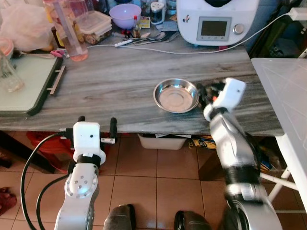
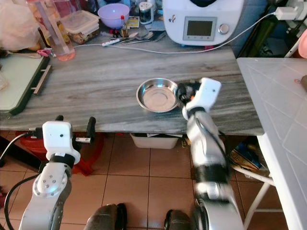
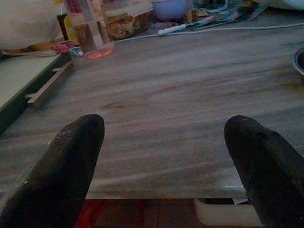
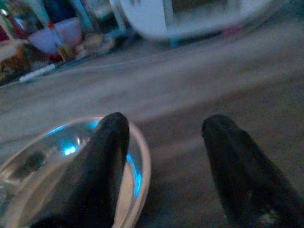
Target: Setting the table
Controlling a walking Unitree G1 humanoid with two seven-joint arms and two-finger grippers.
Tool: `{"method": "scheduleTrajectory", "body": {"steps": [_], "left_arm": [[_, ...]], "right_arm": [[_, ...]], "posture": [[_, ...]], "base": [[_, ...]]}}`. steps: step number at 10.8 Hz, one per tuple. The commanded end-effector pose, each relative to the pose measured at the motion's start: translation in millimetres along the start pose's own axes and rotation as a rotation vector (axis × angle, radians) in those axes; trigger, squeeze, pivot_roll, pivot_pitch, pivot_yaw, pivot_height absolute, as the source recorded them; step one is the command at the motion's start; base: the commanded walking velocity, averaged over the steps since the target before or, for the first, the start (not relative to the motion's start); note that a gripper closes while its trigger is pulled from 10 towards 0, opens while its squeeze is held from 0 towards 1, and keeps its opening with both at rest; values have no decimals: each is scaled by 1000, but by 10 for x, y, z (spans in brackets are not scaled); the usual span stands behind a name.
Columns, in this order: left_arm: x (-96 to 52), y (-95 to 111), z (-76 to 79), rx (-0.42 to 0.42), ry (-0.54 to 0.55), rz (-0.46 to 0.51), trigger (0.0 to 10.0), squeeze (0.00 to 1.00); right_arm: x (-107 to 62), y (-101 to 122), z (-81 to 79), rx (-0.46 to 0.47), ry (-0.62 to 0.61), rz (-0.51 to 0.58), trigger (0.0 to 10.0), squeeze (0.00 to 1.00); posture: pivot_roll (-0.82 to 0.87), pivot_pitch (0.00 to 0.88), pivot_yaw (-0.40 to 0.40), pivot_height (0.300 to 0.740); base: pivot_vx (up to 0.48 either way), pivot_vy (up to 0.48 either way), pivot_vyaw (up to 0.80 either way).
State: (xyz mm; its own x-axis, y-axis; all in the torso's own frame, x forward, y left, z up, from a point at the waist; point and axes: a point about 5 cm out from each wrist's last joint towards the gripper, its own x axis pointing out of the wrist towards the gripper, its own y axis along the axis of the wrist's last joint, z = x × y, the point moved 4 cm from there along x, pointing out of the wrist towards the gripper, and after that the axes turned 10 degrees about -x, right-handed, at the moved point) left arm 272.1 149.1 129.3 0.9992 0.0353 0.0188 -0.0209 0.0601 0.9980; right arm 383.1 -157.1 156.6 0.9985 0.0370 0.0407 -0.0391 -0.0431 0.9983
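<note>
1. Nearest the head camera, the left gripper [image 1: 97,125] hangs just off the near edge of the grey table [image 1: 120,81], fingers spread wide with nothing between them.
2. Over the table, the right gripper [image 4: 164,142] is at the steel bowl [image 1: 176,95], fingers apart; one finger [image 4: 102,156] overlaps the bowl's rim, the other lies outside it. They do not touch the metal.
3. At the back stand a white appliance [image 1: 216,21] cut off by the frame, a purple bowl [image 1: 124,14] and spoons [image 1: 153,37].
</note>
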Motion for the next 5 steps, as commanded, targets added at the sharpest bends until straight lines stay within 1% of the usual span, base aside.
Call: {"method": "scheduleTrajectory", "body": {"steps": [1, 2, 3, 4, 5], "left_arm": [[-5, -37, -31, 6, 8, -10, 10000, 0], [-14, -47, -49, 7, 11, -11, 10000, 0], [-13, -73, -79, 3, 24, -21, 10000, 0], [27, -26, -86, -12, 15, -18, 10000, 0], [57, 11, -47, 6, -16, 8, 10000, 0]], "right_arm": [[-28, 168, -17, -45, 10, 74, 10000, 1000], [-120, 216, -22, -117, 21, 115, 10000, 1000], [-234, 220, -44, -189, 37, 141, 10000, 1000], [-333, 262, -125, -211, 73, 166, 10000, 1000], [-394, 286, -176, -297, 86, 201, 10000, 925]], "posture": [[87, 108, 22, 740], [81, 98, 19, 740], [85, 88, 9, 740], [78, 99, 11, 740], [62, 99, 11, 740]], "base": [[0, 0, 0], [0, 0, 0], [0, 0, 0], [0, 0, 0], [0, 0, 0]]}}
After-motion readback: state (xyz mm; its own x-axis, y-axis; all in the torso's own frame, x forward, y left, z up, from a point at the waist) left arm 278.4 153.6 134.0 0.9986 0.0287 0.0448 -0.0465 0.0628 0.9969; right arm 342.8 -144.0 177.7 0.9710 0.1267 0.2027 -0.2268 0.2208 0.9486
